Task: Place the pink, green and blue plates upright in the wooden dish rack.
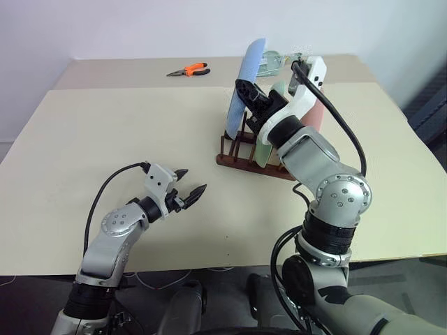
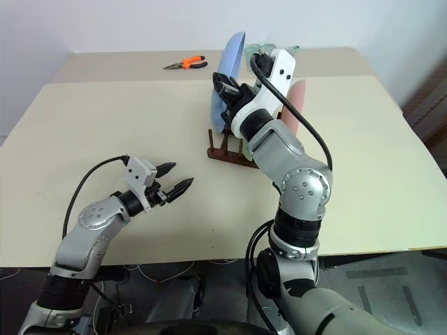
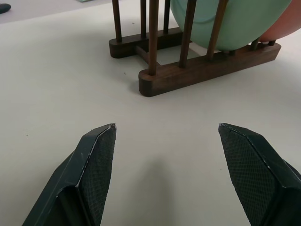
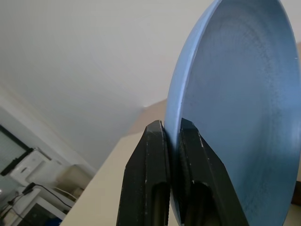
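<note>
Plainly, the right gripper (image 4: 171, 155) is clamped on the rim of the blue plate (image 1: 246, 82), one finger on each face, so that the plate stands on edge rather than flat; that seems the reason for the hold, since only an upright plate can slip between the pegs. The plate hangs over the left end of the wooden dish rack (image 3: 207, 70), its lower edge down among the pegs there, though I cannot tell whether it rests on the base bars; the gripper sits at the plate's side edge, on the robot's side of it. The green plate (image 3: 230, 23) already stands upright between pegs, and the pink plate (image 2: 293, 105) stands just beyond it at the right end; so two of three look done, and the free slots are at the left, which is likely why the blue one is brought there. The left gripper (image 1: 190, 191) has its fingers spread apart and holds nothing; it hovers low over the table (image 1: 105, 132), pointing at the rack's left end but well apart from it, probably kept clear. Orange pliers (image 1: 190, 69) lie far back.
</note>
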You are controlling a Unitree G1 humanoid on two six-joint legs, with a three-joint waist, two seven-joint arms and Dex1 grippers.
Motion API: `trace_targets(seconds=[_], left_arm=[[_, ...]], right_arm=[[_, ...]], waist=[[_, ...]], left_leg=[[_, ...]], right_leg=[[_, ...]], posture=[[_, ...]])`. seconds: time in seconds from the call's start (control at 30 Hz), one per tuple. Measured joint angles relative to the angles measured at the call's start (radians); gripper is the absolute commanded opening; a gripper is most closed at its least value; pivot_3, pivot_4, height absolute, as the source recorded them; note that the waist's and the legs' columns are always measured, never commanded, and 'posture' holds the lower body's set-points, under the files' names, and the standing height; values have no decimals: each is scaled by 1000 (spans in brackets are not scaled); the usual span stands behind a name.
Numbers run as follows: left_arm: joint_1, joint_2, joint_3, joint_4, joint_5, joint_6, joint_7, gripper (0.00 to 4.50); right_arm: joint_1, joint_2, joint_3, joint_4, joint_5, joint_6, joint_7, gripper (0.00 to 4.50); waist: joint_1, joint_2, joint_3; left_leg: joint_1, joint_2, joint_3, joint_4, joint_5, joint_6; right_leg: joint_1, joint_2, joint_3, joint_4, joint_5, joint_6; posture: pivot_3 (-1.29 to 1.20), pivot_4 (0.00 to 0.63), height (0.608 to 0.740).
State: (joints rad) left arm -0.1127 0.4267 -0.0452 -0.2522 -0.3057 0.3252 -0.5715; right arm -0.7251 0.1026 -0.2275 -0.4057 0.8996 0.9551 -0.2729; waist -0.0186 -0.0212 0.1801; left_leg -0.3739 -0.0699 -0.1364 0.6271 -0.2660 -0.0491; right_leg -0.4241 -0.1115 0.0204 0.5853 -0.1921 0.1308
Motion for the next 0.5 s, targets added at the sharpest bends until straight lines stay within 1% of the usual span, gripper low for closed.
trace_targets(seconds=[0.03, 0.1, 0.13, 0.2, 0.23, 0.27, 0.3, 0.37, 0.5], left_arm=[[0, -1, 0, 0, 0, 0, 0, 3551], [0, -3, -2, -3, 0, 0, 1, 3615], [0, -4, -3, -6, 0, 0, 1, 3615], [0, -5, -4, -7, 1, 0, 2, 3615], [0, -6, -4, -7, 1, 1, 2, 3615], [0, -7, -4, -7, 1, 1, 2, 3615], [0, -8, -4, -7, 1, 1, 2, 3615], [0, -9, -4, -7, 1, 1, 3, 3615], [-1, -14, -5, -7, 2, 2, 3, 3615]], right_arm=[[1, 0, 2, 2, 0, 0, -6, 0], [2, 3, 3, 16, 4, 0, -14, 712], [2, 3, 4, 25, 6, -1, -14, 958], [2, 2, 6, 44, 7, -2, -14, 1875], [2, -1, 10, 53, 5, -5, -12, 2478], [2, -8, 17, 58, -2, -10, -7, 2878], [1, -22, 29, 58, -17, -18, 6, 3397], [-7, -73, 60, 58, -46, -40, 54, 3397], [-56, -265, 165, 15, -154, -118, 248, 3397]], waist=[[0, 0, 0], [0, 0, 0], [0, 0, 0], [0, 0, 0], [0, 0, 0], [0, 0, 0], [1, 0, 0], [1, 0, 0], [0, 0, 0]], left_leg=[[0, 0, 0, 0, 0, 0], [0, 0, 0, 0, 0, 0], [0, 0, 0, 0, 0, 0], [0, 0, 0, 0, 0, 0], [0, 0, 0, 0, 0, 0], [0, 0, 0, 0, 0, 0], [0, 0, 0, 0, 0, 0], [0, 0, 0, 0, 0, 0], [0, 0, 0, 0, 0, 0]], right_leg=[[0, 0, 0, 0, 0, 0], [0, 0, 0, 0, 0, 0], [0, 0, 0, 0, 0, 0], [0, 0, 0, 0, 0, 0], [0, 0, 0, 0, 0, 0], [0, 0, 0, 0, 0, 0], [0, 0, 0, 0, 0, 0], [0, 0, 0, 0, 0, 0], [1, 0, 0, -1, 0, 1]], posture=[[0, 150, 740], [0, 150, 740], [0, 150, 740], [0, 150, 740], [0, 150, 740], [0, 150, 740], [0, 150, 740], [0, 150, 740], [0, 150, 740]])
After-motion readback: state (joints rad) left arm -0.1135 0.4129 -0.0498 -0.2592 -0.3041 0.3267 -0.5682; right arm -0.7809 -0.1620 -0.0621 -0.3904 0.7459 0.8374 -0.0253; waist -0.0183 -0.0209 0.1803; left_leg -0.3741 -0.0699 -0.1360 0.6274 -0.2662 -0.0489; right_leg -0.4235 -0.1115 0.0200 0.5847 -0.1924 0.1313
